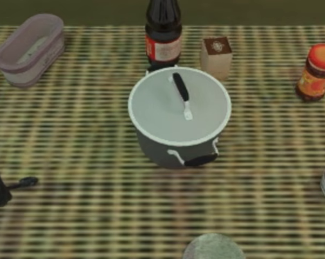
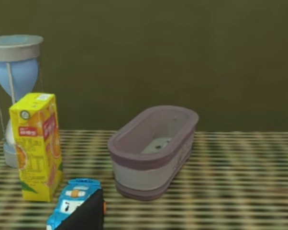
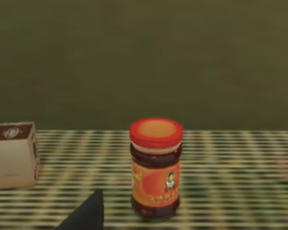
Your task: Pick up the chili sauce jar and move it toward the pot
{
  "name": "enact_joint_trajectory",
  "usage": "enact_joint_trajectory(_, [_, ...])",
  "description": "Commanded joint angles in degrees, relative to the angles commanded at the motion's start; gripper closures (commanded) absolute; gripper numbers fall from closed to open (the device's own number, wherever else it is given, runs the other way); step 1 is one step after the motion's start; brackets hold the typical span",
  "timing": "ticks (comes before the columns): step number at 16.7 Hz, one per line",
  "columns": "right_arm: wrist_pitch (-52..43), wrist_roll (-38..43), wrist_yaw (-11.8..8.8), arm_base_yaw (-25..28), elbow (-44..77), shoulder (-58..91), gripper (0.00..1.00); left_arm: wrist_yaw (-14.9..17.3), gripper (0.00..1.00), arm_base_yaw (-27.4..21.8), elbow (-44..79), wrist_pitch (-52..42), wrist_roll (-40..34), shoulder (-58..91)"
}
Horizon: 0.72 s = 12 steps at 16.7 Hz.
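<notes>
Chili sauce jar [image 3: 155,168], red lid, orange label, upright

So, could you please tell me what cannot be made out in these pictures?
- Right gripper: outside the top view; the right wrist view shows only a dark tip beside the chili sauce jar.
- Left gripper: cut by the top view's left edge.
- Round grey object: cut by the bottom edge.
- Pot: lid hides its contents.
</notes>
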Motion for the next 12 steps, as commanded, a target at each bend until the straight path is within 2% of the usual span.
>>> enact_joint_trajectory(6, [-2.38,-0.83,-0.77,0.44,5.32,4.57,0.0,0.0,0.0,0.0,0.0,0.0,0.0,0.0])
enact_joint_trajectory(12, [-14.02,-5.18,-2.46,0.75,27.06,26.16,0.0,0.0,0.0,0.0,0.0,0.0,0.0,0.0])
